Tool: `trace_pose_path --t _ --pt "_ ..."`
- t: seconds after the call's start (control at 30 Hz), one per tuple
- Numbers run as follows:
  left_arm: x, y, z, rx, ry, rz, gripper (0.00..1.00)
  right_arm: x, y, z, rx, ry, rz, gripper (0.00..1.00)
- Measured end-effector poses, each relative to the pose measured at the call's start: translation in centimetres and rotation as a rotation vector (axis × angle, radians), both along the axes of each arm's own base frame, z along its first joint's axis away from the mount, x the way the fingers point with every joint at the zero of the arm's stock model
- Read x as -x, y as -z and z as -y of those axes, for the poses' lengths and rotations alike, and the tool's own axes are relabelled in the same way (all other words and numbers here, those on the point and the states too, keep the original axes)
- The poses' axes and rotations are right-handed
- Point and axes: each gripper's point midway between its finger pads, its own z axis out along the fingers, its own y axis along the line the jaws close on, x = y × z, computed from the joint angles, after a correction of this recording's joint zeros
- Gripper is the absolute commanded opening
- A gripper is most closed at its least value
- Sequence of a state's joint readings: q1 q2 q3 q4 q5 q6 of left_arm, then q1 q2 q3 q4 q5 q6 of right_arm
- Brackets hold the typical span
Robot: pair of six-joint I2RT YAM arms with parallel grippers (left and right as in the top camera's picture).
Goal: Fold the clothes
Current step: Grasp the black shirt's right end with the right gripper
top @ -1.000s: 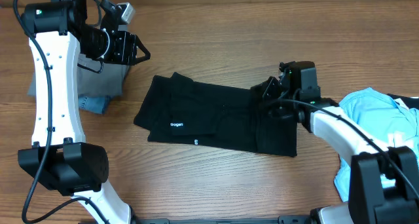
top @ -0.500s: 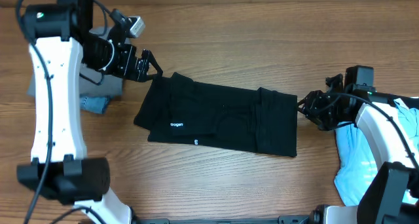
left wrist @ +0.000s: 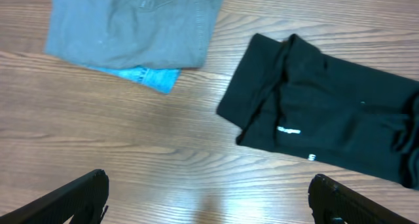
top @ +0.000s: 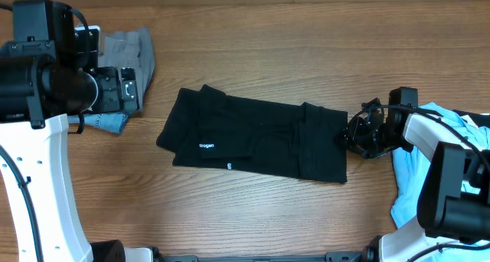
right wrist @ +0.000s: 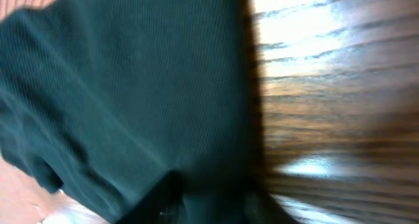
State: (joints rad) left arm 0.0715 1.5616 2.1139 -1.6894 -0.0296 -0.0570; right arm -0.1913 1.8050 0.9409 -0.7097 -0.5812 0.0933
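Wooden tabletop (top: 253,216) carries the black shirt (top: 256,143), folded into a long strip at its centre. At the shirt's right edge sits the right gripper (top: 351,135), its grip unclear. Left gripper (left wrist: 208,188) hovers spread wide near the grey piece (top: 134,47) and denim piece (top: 111,122); the light-blue tee (top: 406,189) lies far right.

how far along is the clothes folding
Done: the black fabric shirt lies folded into a long flat band; grey and denim pieces sit stacked far left. In hand: the right gripper is at the band's right edge, grip unclear; the left gripper is open, empty. To do: shortening the band, then the crumpled light-blue tee.
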Motion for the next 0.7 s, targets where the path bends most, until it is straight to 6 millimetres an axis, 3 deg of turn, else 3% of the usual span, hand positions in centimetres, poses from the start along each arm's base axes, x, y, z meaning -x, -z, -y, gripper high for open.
trace_pose_path --t 0.23,0.37,0.5,0.57,0.7 --pt "-0.5 0.2 -0.7 -0.025 -0.033 0.000 1.00 -0.1 -0.2 0.0 -0.015 0.001 0.009 0.04" --pt "-0.6 0.3 -0.7 -0.026 -0.033 -0.003 1.00 0.6 -0.8 2.4 0.019 0.100 -0.095 0.04" --pt "-0.6 0.3 -0.7 -0.028 -0.034 -0.003 1.00 -0.2 -3.8 6.1 0.175 0.195 -0.109 0.04" --pt "-0.6 0.3 -0.7 -0.028 -0.034 -0.003 1.00 -0.9 -5.6 6.9 0.232 0.212 -0.071 0.04" --pt "-0.6 0.3 -0.7 -0.028 -0.034 -0.003 1.00 -1.2 -7.1 6.0 0.289 0.206 -0.049 0.04"
